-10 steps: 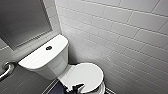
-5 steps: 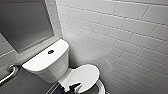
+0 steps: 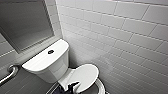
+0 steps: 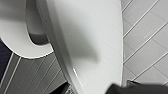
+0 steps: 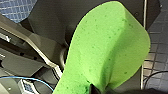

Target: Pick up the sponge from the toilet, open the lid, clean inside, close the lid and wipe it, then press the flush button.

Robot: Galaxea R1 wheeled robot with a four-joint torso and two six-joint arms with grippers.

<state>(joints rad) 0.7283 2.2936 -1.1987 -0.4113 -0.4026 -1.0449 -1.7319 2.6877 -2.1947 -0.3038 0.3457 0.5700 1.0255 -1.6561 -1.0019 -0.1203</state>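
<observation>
Facing white tiled wall [image 3: 125, 37] and toilet [image 3: 47, 65], lid [image 4: 95, 45] tilted up off the seat; grab bar [image 3: 7, 75] beside the tank. Pinching the sponge [image 5: 107, 50] in the right gripper [image 5: 100, 88]; left gripper [image 4: 130, 89] close against the lid, grip impossible to tell; flush button [image 3: 50, 52] on tank top.

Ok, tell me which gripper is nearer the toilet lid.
Left. The left gripper is right at the edge of the raised lid, above the seat. The right gripper holds the sponge above dark floor tiles, away from the lid.
</observation>
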